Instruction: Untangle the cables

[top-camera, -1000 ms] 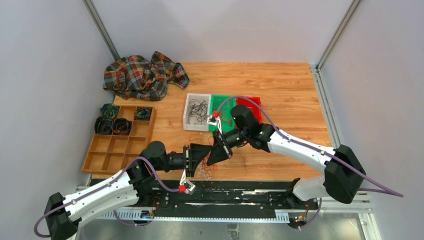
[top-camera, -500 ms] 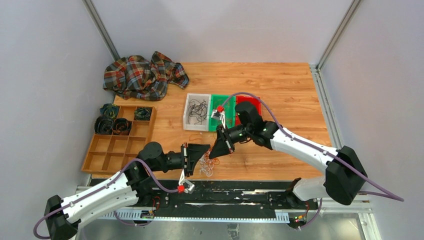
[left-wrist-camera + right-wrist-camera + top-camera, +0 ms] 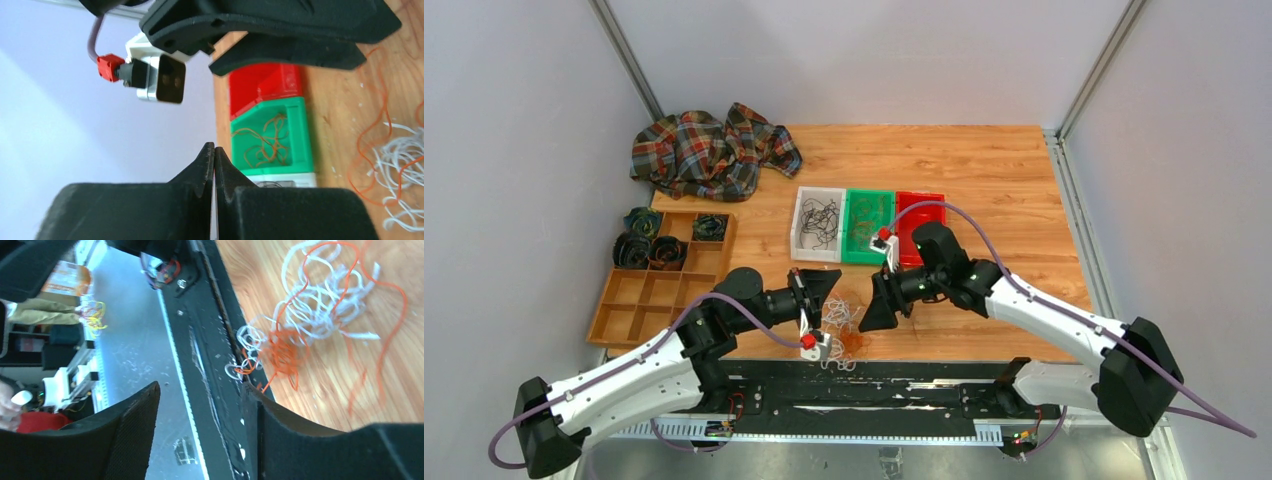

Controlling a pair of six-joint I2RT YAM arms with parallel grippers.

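Observation:
The cables (image 3: 842,336) lie as a loose tangle of white and orange wires on the wood by the table's front edge, some hanging over the black rail. In the right wrist view the white loops (image 3: 320,305) and an orange clump (image 3: 282,351) spread ahead of the fingers. My right gripper (image 3: 869,318) hovers just right of the pile, open, with nothing between its fingers (image 3: 200,392). My left gripper (image 3: 832,276) sits just above and left of the pile, shut (image 3: 214,146); no wire shows at its tips. White and orange strands (image 3: 400,165) lie to its right.
Behind the pile stand a white bin (image 3: 802,222) with black wires, a green bin (image 3: 852,224) with orange-brown wires and a red bin (image 3: 921,205). A wooden compartment tray (image 3: 659,300) with dark coiled rolls sits at left. A plaid cloth (image 3: 709,150) lies at back left.
The right gripper has opened and drawn back to the right. The left gripper has closed and turned. The wire tangle now rests on the table between them.

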